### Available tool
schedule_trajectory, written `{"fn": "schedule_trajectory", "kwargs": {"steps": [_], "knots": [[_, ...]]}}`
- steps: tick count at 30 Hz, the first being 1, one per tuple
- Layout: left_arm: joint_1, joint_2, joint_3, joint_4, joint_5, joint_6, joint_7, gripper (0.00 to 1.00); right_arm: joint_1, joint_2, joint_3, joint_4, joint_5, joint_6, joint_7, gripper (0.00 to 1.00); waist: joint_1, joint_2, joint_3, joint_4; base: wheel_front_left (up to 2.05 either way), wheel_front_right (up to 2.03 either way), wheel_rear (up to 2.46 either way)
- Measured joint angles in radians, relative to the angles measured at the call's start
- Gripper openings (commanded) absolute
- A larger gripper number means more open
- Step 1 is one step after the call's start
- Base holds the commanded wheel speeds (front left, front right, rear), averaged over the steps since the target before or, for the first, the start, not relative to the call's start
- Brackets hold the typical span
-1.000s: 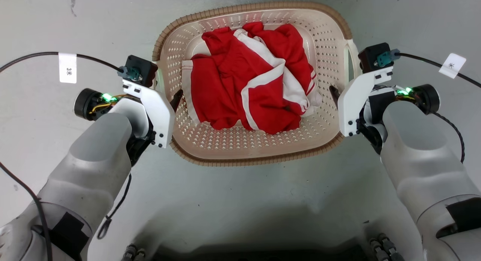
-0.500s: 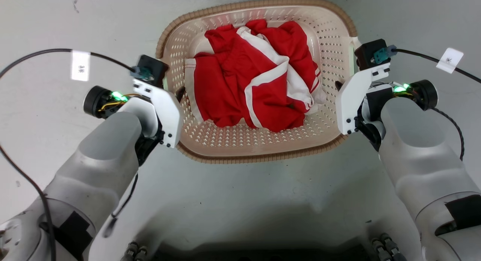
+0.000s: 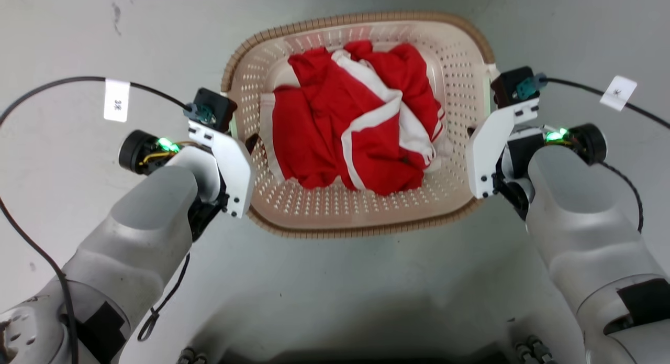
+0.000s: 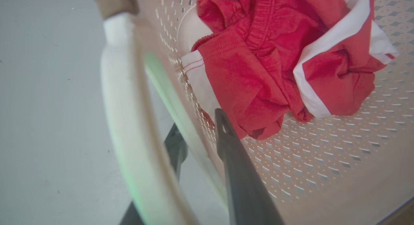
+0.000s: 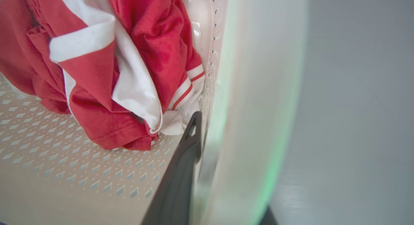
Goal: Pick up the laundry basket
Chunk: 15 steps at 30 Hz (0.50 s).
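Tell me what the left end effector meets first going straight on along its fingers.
Probably the red garment in the laundry basket: the left end effector's inner finger points at its fold; depth unclear.

A crumpled red garment (image 3: pixel 356 118) with broad white bands sits in the upper middle of the head view, its folds heaped over one another. In the left wrist view it fills the upper right of the frame, showing a gathered, ribbed red hem near the top edge and a white edge with thin red stitching lines at its left side. In the right wrist view it takes up the upper left, with a white cuff (image 5: pixel 186 89) crossed by two narrow red stripes at its lower right. All around lies a pale grey floor (image 3: pixel 335 280), smooth and faintly glossy, with a dark scuff (image 3: pixel 119 10) in the upper left of the head view.
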State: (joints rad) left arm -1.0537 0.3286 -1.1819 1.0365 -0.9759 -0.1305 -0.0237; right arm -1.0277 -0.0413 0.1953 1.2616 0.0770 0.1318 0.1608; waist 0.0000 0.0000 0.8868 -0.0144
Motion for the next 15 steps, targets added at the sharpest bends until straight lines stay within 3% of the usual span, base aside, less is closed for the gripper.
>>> {"fn": "schedule_trajectory", "kwargs": {"steps": [15], "knots": [[0.12,0.039,-0.079,-0.079,-0.1,0.0,0.105,0.0,0.115,0.005,0.055,0.014,0.058,0.0,0.175,0.0,0.0,0.0,-0.213,-0.012,0.0,0.0,0.0]]}}
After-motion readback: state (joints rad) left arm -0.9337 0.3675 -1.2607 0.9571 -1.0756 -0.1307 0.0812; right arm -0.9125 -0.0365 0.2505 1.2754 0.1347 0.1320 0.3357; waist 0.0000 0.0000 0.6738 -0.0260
